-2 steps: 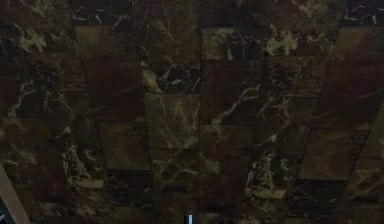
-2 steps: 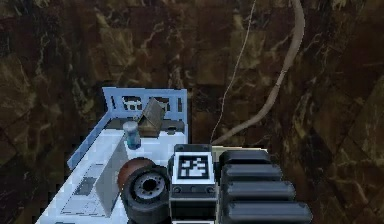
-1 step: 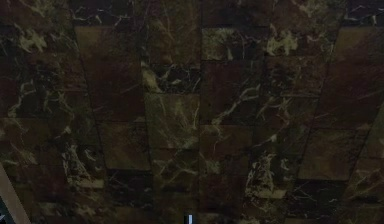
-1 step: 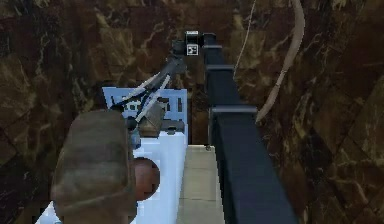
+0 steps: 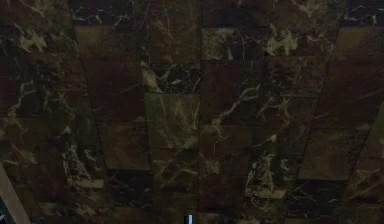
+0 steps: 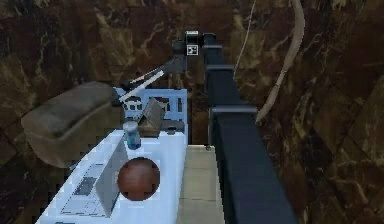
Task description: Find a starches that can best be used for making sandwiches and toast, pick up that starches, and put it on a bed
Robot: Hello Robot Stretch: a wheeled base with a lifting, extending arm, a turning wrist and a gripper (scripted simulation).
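In the arm side view the dark arm (image 6: 235,130) reaches up the picture, and the gripper (image 6: 128,92) points left from its far end. A large grey-brown, loaf-shaped lump (image 6: 70,122) hangs at the fingers' end. It is off the left edge of the white and light-blue tabletop (image 6: 100,160), with only dark marble floor behind it, so the gripper holds it.
On the tabletop stand a reddish-brown ball (image 6: 138,177), a small dark can (image 6: 132,135), a grey box (image 6: 152,112) and a flat grey thing (image 6: 92,190). A tan strip (image 6: 200,185) runs beside the arm. Dark veined marble floor (image 5: 190,110) spreads across the forward view.
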